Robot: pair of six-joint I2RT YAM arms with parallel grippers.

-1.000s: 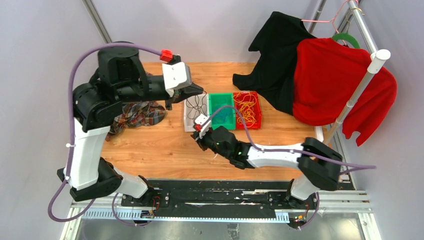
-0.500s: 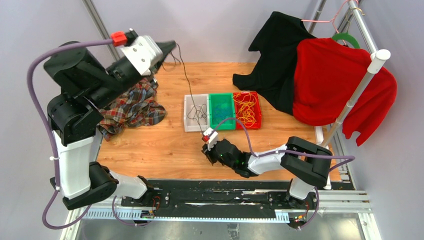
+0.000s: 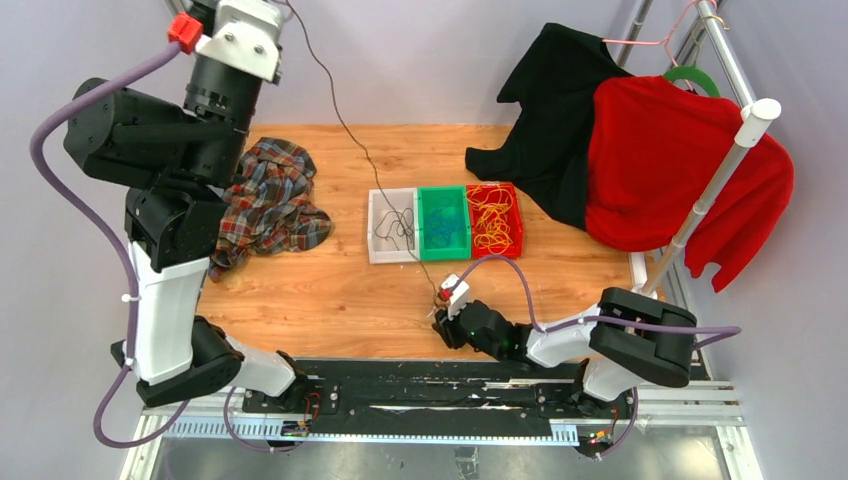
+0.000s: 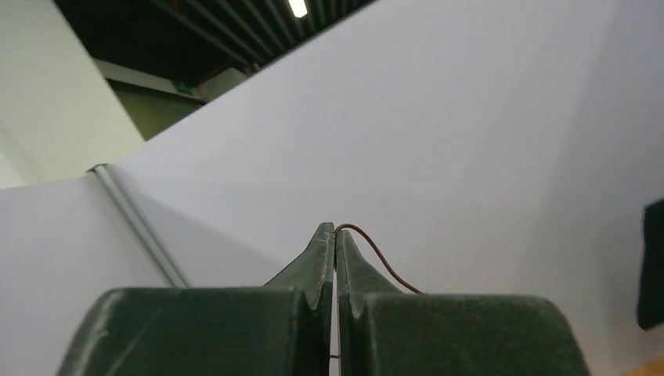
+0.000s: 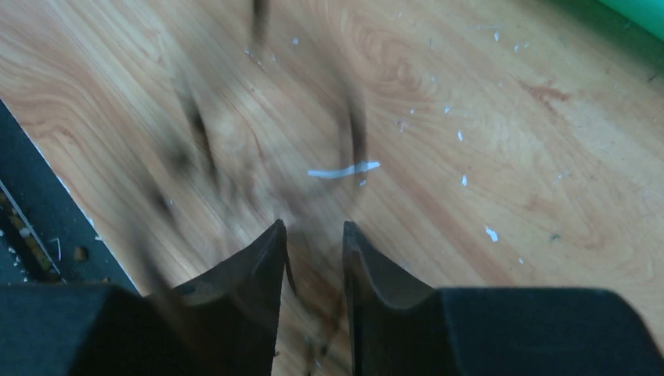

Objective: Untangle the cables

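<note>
Overhead, left arm (image 3: 215,90): reared high above the worktop's far left corner, wrist at the very top of the view.
Overhead, black cable (image 3: 345,118): one thin strand slanting down from that wrist, across the worktop (image 3: 330,290) and over the white bin (image 3: 372,228), to a spot close to the near edge.
Overhead, right gripper (image 3: 440,310): low by the near edge, right where the strand ends.
Overhead, bins: the white one, the green bin (image 3: 445,255) and the red bin (image 3: 518,222) touch in a row mid-worktop. Black loops (image 3: 398,225) lie in the white, blue cable (image 3: 443,222) in the green, yellow cables (image 3: 492,218) in the red. Whether the loops join the raised strand I cannot tell.
Left wrist, left gripper (image 4: 335,235): clenched tight, the thin wire pinched at the tips and curling off to the right.
Right wrist, right gripper: fingers (image 5: 250,274) parted, bare boards showing between. Blurred dark strands hang in front and nothing looks pinched.
Risk, low end: with those jaws loose, I'd expect the lower end to stay on the worktop near the front edge, clear of the bins.
Risk, white bin: the strand rides over it, so more lift could hook the loops there and drag them out, or tip the bin.
Risk, pinch: so thin a wire may slide out of the high tips.
</note>
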